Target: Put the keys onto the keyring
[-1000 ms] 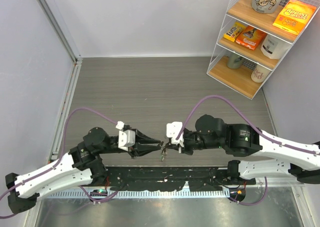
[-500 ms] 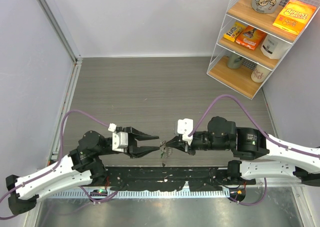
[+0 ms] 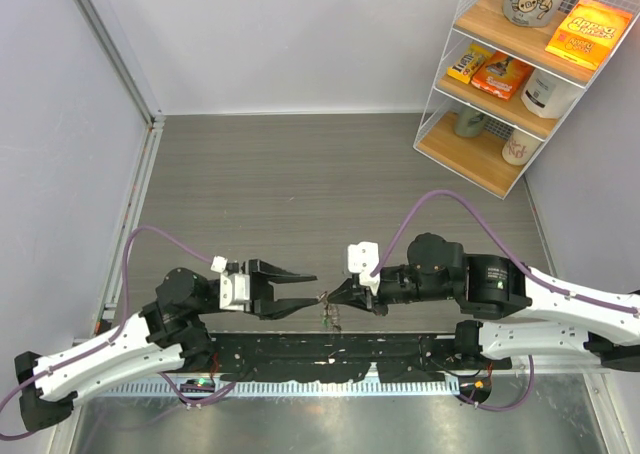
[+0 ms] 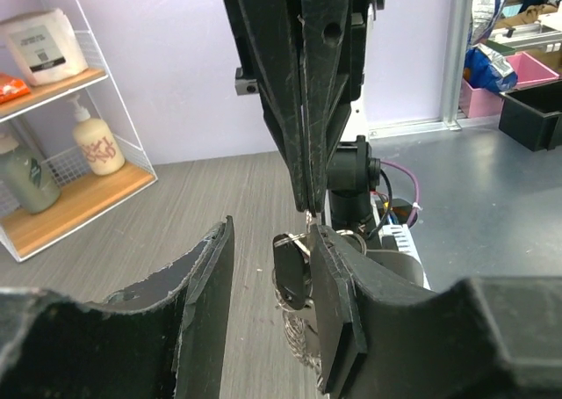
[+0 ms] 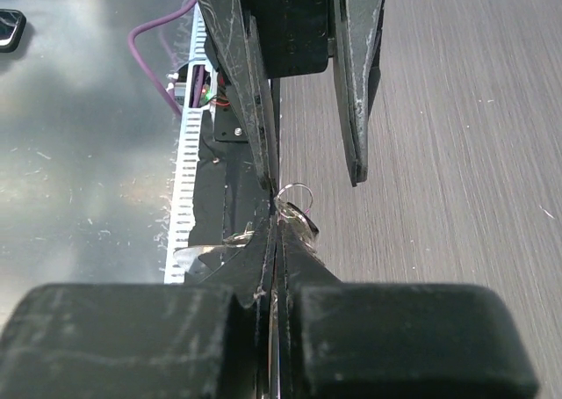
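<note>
My right gripper [image 3: 329, 295] is shut on the keyring [image 5: 296, 185], a thin silver loop sticking out past its tips [image 5: 276, 227]. The keys [image 3: 331, 316] hang from the loop just above the table's near edge. One dark-headed key [image 4: 291, 272] dangles with a bit of chain between the fingers of my left gripper [image 4: 272, 241], close against the right-hand finger [image 4: 338, 311] and not clamped. My left gripper [image 3: 313, 287] faces the right one tip to tip, open, with its jaws either side of the hanging keys.
A white wire shelf [image 3: 520, 74] with boxes, jars and bottles stands at the back right. A black rail [image 3: 330, 356] and a metal ledge run along the near edge under both arms. Purple cables [image 3: 440, 199] loop over the arms.
My left gripper has opened but is still close to the right gripper's tips. The right gripper stays shut on the ring and has barely shifted.
</note>
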Action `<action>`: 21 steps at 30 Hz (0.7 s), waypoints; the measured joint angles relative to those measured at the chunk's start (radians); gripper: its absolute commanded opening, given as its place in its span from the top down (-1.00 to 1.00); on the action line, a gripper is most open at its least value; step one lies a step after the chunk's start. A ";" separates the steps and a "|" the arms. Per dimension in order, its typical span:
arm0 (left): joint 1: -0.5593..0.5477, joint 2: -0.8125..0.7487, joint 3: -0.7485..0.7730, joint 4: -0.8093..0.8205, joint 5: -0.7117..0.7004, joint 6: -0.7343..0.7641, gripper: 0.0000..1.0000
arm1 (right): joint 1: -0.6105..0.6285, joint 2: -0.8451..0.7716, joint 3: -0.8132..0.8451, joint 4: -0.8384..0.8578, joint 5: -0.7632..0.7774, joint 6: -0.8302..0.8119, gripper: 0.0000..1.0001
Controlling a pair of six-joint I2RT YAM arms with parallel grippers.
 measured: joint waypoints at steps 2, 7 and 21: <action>0.000 -0.005 -0.005 0.015 0.011 0.008 0.10 | 0.000 0.005 0.000 -0.002 -0.006 0.002 0.89; 0.000 -0.006 -0.008 0.042 0.057 0.014 0.12 | 0.000 0.006 0.000 -0.002 -0.010 0.008 0.89; 0.000 0.039 -0.007 0.047 0.146 0.017 0.73 | 0.001 0.006 0.000 -0.002 -0.024 0.023 0.89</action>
